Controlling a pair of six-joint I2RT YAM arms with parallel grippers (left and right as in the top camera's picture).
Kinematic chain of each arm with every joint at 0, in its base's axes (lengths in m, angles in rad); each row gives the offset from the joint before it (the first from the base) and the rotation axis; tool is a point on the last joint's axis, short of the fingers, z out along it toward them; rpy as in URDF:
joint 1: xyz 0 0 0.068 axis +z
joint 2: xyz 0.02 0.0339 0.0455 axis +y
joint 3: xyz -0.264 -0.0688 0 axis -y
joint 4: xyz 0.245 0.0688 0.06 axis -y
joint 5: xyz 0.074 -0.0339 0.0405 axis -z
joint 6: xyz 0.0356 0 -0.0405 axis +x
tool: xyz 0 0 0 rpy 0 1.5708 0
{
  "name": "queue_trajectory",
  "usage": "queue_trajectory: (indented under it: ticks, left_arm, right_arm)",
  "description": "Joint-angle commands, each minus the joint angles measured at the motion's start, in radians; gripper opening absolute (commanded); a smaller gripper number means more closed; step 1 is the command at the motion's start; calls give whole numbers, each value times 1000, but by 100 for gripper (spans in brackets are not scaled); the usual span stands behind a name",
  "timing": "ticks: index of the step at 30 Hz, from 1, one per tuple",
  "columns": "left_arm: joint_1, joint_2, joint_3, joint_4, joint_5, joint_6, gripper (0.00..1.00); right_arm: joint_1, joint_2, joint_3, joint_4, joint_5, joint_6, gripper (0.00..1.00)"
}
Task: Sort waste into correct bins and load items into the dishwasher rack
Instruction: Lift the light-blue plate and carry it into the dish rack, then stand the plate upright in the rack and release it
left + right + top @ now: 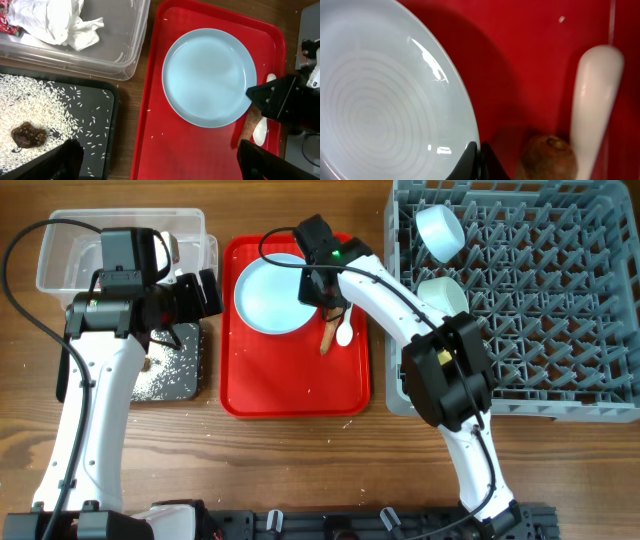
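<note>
The pale blue plate (270,292) lies on the red tray (295,395). My right gripper (322,286) is shut on the plate's right rim, and the pinch shows in the right wrist view (478,156). The brown food scrap (328,336) lies just beside that rim (547,157). My left gripper (162,167) is open and empty, hovering between the black tray (185,370) and the red tray. The clear tub (60,265) holds white tissue (60,22) and the red-and-white wrapper (6,15). Rice crumbs (35,97) and a dark lump (29,136) lie on the black tray. Two bowls (440,230) (447,293) sit in the grey rack (540,300). The yellow cup is partly hidden behind my right arm.
A small white spoon (344,333) lies on the red tray next to the food scrap, and it also shows in the right wrist view (592,100). A few rice grains are scattered on the red tray and on the wooden table.
</note>
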Motion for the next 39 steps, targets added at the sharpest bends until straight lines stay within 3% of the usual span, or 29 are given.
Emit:
queue_trajectory:
  ticks: [1, 12, 22, 29, 32, 36, 39]
  left_arm:
    - [4, 4, 10, 2, -5, -1, 100]
    - [4, 4, 10, 2, -6, -1, 100]
    - [4, 4, 10, 2, -5, -1, 100]
    - [4, 4, 10, 2, -5, -1, 100]
    - [4, 4, 10, 2, -5, -1, 100]
    - [4, 4, 10, 2, -5, -1, 100]
    - [4, 4, 10, 2, -5, -1, 100]
  right_arm:
    - [-5, -120, 25, -3, 149, -154, 4]
    - [-5, -375, 25, -26, 539, -320, 4]
    - [-44, -576, 25, -220, 1015, -360, 4]
    - [-223, -584, 24, -339, 1050, -480, 4]
    - [-324, -583, 23, -315, 1027, -517, 4]
    - [-443, -569, -10, -187, 837, -795, 4]
    - [-511, -568, -69, -77, 824, -927, 4]
